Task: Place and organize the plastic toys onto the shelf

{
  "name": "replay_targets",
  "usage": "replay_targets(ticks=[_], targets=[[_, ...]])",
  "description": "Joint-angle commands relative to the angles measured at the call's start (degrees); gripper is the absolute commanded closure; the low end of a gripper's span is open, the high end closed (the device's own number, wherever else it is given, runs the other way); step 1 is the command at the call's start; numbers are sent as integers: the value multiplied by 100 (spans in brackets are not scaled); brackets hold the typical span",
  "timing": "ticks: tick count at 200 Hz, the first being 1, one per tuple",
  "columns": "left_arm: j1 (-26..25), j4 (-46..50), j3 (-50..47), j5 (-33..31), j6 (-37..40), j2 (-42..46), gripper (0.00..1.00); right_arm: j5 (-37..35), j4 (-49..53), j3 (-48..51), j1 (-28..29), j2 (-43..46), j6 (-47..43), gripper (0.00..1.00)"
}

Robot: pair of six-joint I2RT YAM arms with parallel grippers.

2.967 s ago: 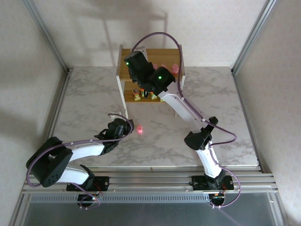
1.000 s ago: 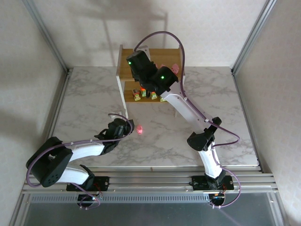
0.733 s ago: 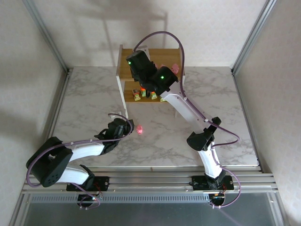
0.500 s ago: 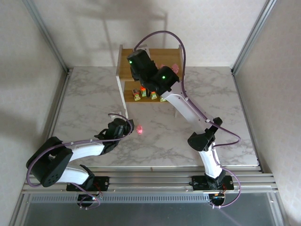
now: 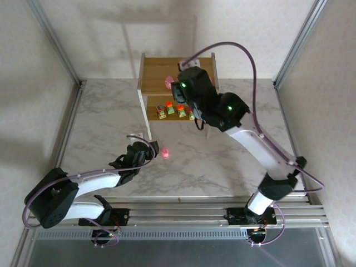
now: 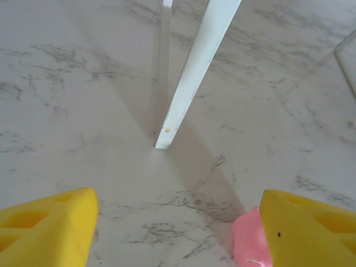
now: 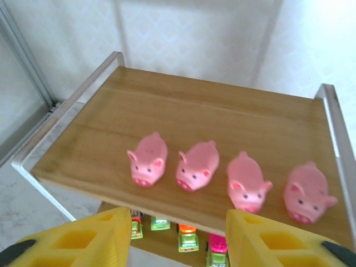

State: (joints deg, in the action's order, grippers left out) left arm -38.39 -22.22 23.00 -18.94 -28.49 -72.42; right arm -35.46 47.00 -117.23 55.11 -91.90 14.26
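Four pink pigs point(image 7: 147, 161) stand atop the shelf point(image 7: 222, 114).

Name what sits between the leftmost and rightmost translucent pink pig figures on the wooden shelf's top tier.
The right wrist view shows two more translucent pink pigs there: the second pig and the third pig, standing apart.

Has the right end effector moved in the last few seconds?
Yes. Against the shelf, the right end effector has shifted from over its left half toward its right half.
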Motion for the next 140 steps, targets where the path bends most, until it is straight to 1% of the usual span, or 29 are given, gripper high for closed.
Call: replay_targets(ticks=[1, 20, 44, 69, 101, 140], targets=[[-110, 226, 16, -333, -9, 234, 23, -68, -472, 1069, 42, 748, 88, 52], [-235, 550, 141, -384, -150, 290, 23, -4, -604, 2070, 43, 1392, 185, 52], [-463, 922, 389, -603, -321, 258, 23, 75, -608, 3172, 43, 2111, 382, 50], [-637, 1122, 542, -649, -565, 114, 23, 221, -640, 4319, 43, 2665, 672, 48], [-727, 1274, 814, -530, -873, -257, 23, 389, -728, 5622, 43, 3200, 1100, 47], [-827, 1693, 1332, -361, -1191, -888, 24, 653, -782, 6703, 2, 3495, 1416, 47]])
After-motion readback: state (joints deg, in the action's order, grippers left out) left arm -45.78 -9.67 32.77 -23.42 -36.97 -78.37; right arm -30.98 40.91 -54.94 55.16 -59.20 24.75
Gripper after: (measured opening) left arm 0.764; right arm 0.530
